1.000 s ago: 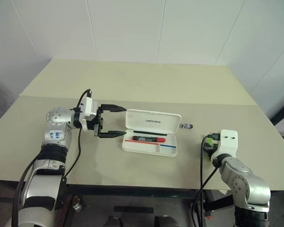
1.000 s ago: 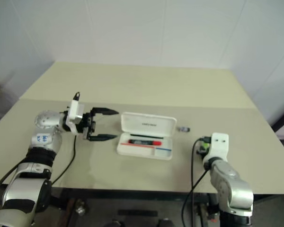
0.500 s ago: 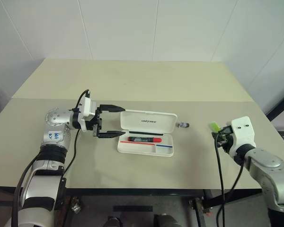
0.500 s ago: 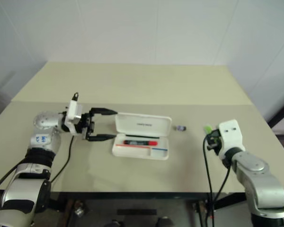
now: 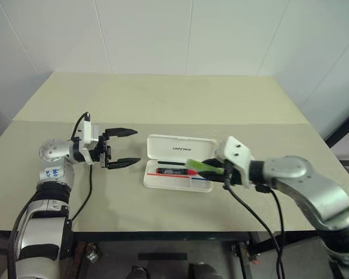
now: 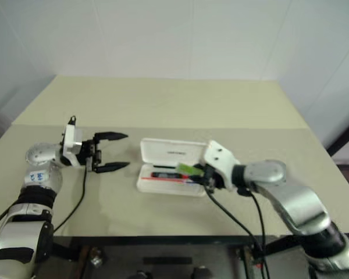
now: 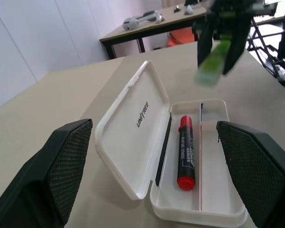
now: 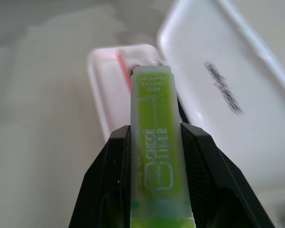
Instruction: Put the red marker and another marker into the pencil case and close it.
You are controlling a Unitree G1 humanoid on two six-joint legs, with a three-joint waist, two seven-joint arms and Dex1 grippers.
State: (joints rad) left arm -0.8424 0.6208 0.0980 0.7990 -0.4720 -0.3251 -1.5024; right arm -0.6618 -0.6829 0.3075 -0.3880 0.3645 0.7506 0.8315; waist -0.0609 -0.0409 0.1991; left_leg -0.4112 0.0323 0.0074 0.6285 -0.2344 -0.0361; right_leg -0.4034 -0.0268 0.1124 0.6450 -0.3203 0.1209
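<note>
The flat white hard-plastic pencil case (image 5: 178, 168) lies open on the beige tabletop (image 5: 163, 104), with the slim red marker (image 7: 185, 152) inside. The right gripper (image 5: 212, 170) holds the chunky light-green marker (image 8: 154, 175) in its jaws, over the case. The left gripper (image 5: 123, 147) hovers beside the case, jaws wide and empty.

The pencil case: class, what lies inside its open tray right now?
Inside the pencil case lies the red marker, beside a thin divider. The green marker, held by the right gripper, hangs above the tray's right end and hides part of it in the head views.
</note>
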